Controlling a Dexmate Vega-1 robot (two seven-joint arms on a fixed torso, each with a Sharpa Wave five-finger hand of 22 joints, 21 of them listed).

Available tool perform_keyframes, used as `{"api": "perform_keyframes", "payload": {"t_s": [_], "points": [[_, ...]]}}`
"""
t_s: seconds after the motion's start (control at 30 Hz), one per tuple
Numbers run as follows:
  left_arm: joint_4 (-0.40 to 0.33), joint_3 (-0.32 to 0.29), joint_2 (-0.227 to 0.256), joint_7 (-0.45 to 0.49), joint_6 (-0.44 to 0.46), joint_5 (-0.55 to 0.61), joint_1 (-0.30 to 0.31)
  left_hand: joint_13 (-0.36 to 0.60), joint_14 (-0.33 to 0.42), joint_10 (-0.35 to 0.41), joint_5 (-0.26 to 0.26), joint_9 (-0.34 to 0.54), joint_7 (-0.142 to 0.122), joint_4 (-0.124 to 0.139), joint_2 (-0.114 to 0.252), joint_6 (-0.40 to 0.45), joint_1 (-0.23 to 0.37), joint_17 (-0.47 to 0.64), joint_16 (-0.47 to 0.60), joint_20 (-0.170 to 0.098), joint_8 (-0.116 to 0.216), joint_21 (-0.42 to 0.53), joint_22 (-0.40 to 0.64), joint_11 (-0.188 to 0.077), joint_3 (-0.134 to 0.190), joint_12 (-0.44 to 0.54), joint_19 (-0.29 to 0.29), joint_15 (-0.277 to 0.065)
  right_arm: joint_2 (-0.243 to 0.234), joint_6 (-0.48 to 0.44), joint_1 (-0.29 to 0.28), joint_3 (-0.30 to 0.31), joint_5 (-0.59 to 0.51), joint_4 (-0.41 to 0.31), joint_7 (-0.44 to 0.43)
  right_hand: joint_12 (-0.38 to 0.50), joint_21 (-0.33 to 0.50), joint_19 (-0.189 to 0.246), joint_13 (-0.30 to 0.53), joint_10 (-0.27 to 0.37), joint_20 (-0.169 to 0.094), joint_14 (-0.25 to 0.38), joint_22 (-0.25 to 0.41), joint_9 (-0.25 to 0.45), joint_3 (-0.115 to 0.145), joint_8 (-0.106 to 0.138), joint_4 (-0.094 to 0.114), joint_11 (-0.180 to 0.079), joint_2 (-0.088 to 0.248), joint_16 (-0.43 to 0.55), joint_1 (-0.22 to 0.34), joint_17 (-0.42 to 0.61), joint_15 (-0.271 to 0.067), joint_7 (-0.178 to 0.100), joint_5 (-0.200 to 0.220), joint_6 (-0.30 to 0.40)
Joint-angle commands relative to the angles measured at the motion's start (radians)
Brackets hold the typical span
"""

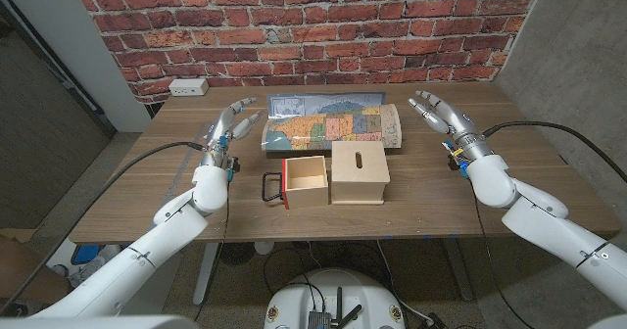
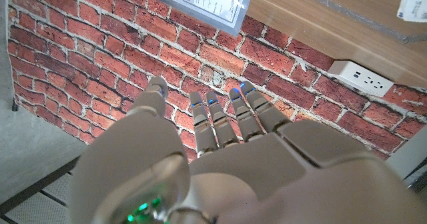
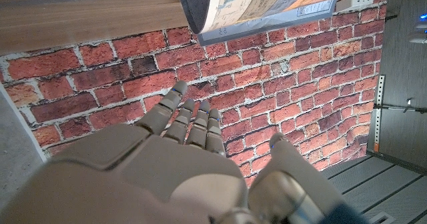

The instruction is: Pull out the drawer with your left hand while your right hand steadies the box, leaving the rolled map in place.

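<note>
From the head view, a brown wood-grain table (image 1: 431, 197) stands against a rough red brick wall (image 1: 294, 16). Near the middle sits a pale, smooth wooden box (image 1: 360, 172), a plain cube with a dark slot in its top. Its drawer (image 1: 306, 179) is pulled out on the side toward the table's left edge, showing an open square tray of light wood with a red front panel and a black loop handle (image 1: 271, 187). Just behind both, toward the far edge, lies the rolled map (image 1: 333, 123), a long paper tube printed with coloured patches and a blue margin. The left hand (image 1: 230, 128) is raised near the map's left end, fingers spread and holding nothing, apart from the drawer. The right hand (image 1: 443, 117) is raised near the map's right end, fingers likewise splayed and empty, apart from the box. A white power strip (image 1: 188, 87) sits at the far left corner.

In the left wrist view, the grey, smooth-shelled left hand (image 2: 220, 151) has its fingers extended toward the brick, and the power strip (image 2: 363, 79) shows on the wood.

In the right wrist view, the right hand (image 3: 173, 157) reaches out with fingers straight, with the map's curled paper end (image 3: 267, 7) beyond it.
</note>
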Motion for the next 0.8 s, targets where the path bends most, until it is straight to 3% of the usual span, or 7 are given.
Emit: {"api": "perform_keyframes", "payload": {"t_s": [0.03,0.13,0.17,0.23,0.47,0.8], "points": [[0.097,-0.020,-0.049,0.013,-0.118,-0.124,-0.024,0.000,-0.009,-0.036,-0.001,0.002,-0.010,0.007,-0.005,-0.024,-0.019,0.003,0.005,-0.099,0.002,-0.005,0.002,-0.008,-0.003,-0.008,-0.024,-0.122,0.030,0.040,0.026,-0.006,0.066,0.051,-0.041,-0.002,-0.006,-0.008,0.001,-0.007,-0.007,-0.006,0.002,-0.001,0.002,-0.001,-0.004,-0.003,0.028,-0.006,0.008,0.002,-0.002,-0.002,0.000,-0.009],[0.136,-0.029,-0.067,-0.008,-0.178,-0.183,-0.029,-0.001,-0.029,-0.071,-0.002,0.001,-0.019,0.012,-0.001,-0.054,-0.031,0.004,0.005,-0.094,0.001,-0.005,0.002,-0.010,-0.007,-0.009,-0.042,-0.123,0.042,0.060,0.030,-0.005,0.087,0.067,-0.050,-0.003,-0.007,-0.010,0.001,-0.011,-0.002,-0.006,0.002,-0.001,0.002,-0.002,-0.004,-0.002,0.027,-0.006,0.007,0.002,0.003,-0.006,0.000,-0.014],[0.143,-0.030,-0.071,-0.014,-0.188,-0.196,-0.030,-0.001,-0.048,-0.088,-0.002,0.001,-0.013,0.013,0.002,-0.079,-0.038,0.004,0.003,-0.095,-0.001,-0.007,0.001,-0.002,-0.009,-0.007,-0.057,-0.122,0.047,0.065,0.032,-0.006,0.092,0.072,-0.053,-0.003,-0.007,-0.010,0.001,-0.012,-0.001,-0.006,0.002,-0.001,0.002,-0.002,-0.005,-0.002,0.027,-0.006,0.007,0.002,0.003,-0.006,0.000,-0.014],[0.165,-0.033,-0.084,-0.021,-0.219,-0.223,-0.034,-0.002,-0.090,-0.112,-0.002,-0.001,0.025,0.014,0.014,-0.104,-0.048,0.004,0.002,-0.106,0.003,-0.012,0.001,0.016,-0.010,-0.002,-0.111,-0.120,0.052,0.077,0.037,-0.008,0.102,0.082,-0.055,-0.003,-0.007,-0.010,0.000,-0.014,0.000,-0.006,0.002,-0.001,0.002,-0.002,-0.005,-0.002,0.026,-0.006,0.007,0.002,0.005,-0.007,0.000,-0.014],[0.250,-0.037,-0.127,-0.049,-0.328,-0.295,-0.056,-0.004,-0.062,-0.090,-0.003,-0.002,0.040,0.014,0.030,-0.083,-0.063,0.002,0.014,-0.114,0.018,-0.015,0.001,0.008,-0.010,0.013,-0.199,-0.131,0.077,0.111,0.062,-0.019,0.128,0.126,-0.068,-0.003,-0.008,-0.010,0.000,-0.016,0.003,-0.007,0.002,-0.001,0.001,0.000,-0.007,0.001,0.025,-0.006,0.006,0.002,0.007,-0.007,-0.001,-0.012],[0.328,-0.029,-0.169,-0.092,-0.403,-0.361,-0.081,-0.004,-0.025,-0.071,-0.001,-0.002,0.049,0.014,0.054,-0.073,-0.071,0.001,0.017,-0.111,0.017,-0.011,0.001,0.011,0.004,0.015,-0.241,-0.131,0.095,0.148,0.075,-0.024,0.171,0.167,-0.068,-0.002,-0.008,-0.010,0.000,-0.017,0.003,-0.006,0.003,-0.001,0.000,0.004,-0.009,0.002,0.025,-0.004,0.006,0.003,0.007,-0.002,-0.002,-0.005]]}}
